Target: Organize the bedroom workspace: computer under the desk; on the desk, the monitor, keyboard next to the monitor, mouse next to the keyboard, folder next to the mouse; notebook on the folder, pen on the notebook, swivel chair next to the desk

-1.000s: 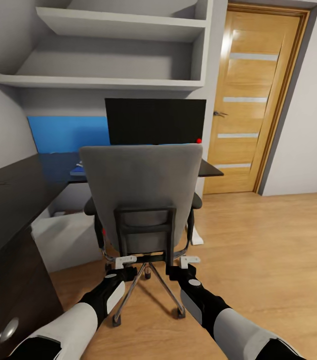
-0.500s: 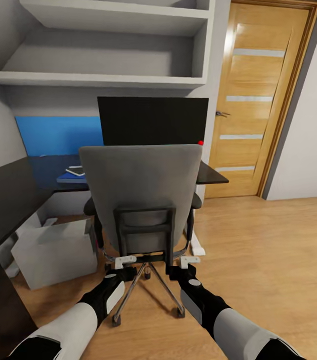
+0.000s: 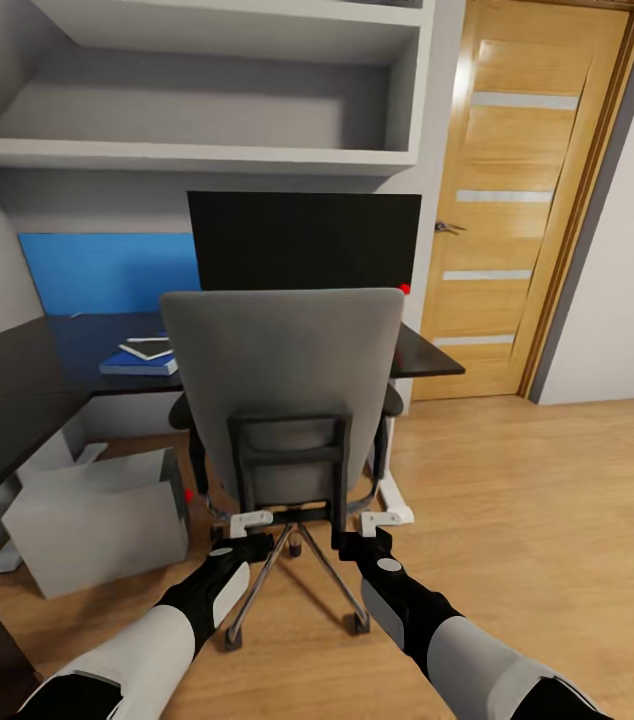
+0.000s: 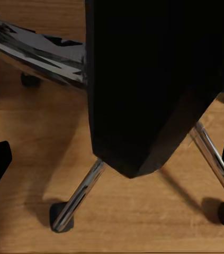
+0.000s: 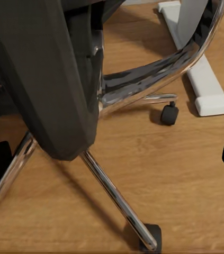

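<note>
- Camera has moved forward since the earlier frames: computer [image 3: 97, 520] now wholly visible, chair unmoved relative to arms.
- Left gripper [image 3: 253, 521], right gripper [image 3: 381, 520] at chair's lower back frame; clenched or released, cannot tell.
- Swivel chair [image 3: 283, 385]: rolls easily on castors, likely pivots; push the stiff frame.
- Desk [image 3: 17, 365] front edge just beyond; open floor rightward.
- Monitor [image 3: 304, 240] at desk's rear.

Light wood floor [image 3: 537, 520], wooden door [image 3: 517, 200], grey wall shelves [image 3: 207, 150]
</note>
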Motion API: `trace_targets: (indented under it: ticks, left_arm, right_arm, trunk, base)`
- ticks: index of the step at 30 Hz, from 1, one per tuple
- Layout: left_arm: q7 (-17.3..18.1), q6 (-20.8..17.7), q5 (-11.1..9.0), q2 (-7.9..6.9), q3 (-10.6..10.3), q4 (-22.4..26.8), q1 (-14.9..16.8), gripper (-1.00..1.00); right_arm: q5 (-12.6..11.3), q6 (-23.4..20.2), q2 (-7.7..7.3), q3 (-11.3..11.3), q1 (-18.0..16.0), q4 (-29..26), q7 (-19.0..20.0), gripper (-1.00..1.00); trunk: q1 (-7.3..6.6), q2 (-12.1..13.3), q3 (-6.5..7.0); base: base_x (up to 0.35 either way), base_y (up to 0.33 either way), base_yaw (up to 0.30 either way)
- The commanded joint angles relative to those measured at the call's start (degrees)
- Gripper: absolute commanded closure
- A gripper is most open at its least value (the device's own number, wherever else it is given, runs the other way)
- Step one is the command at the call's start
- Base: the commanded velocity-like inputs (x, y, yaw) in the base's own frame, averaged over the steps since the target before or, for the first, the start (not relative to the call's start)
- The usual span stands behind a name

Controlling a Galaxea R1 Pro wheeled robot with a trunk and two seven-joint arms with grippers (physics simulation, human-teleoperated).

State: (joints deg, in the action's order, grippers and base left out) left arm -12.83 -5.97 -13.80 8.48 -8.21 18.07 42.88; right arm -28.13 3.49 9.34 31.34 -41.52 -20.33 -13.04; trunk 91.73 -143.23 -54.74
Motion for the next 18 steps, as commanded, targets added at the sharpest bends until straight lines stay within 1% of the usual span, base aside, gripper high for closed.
trace_targets:
  ticks: [1, 11, 12, 18]
  left_arm:
    - [-0.43, -0.29, -0.52, -0.04, -0.49, 0.12, 0.01, -1.00]
    - [-0.44, -0.19, -0.52, -0.04, -0.49, 0.12, 0.01, -1.00]
    - [-0.44, -0.18, -0.52, -0.04, -0.49, 0.12, 0.01, -1.00]
    - [-0.40, -0.34, -0.52, -0.04, -0.49, 0.12, 0.01, -1.00]
  right_arm:
    - [-0.61, 0.29, -0.02, 0.48, -0.06, 0.03, -0.32, -1.00]
    - [-0.61, 0.29, -0.02, 0.48, -0.06, 0.03, -0.34, -1.00]
    - [-0.61, 0.34, -0.02, 0.48, -0.06, 0.03, -0.35, -1.00]
    - [-0.61, 0.36, -0.02, 0.48, -0.06, 0.03, -0.38, -1.00]
  trunk:
    - [-0.03, -0.02, -0.06]
    - [-0.03, -0.02, -0.06]
    - [-0.05, -0.01, 0.17]
    - [-1.37, 2.39, 1.24]
  base:
    - [-0.186, 0.000, 0.000]
    - [-0.307, 0.000, 0.000]
    - [-0.336, 0.000, 0.000]
    - [-0.336, 0.000, 0.000]
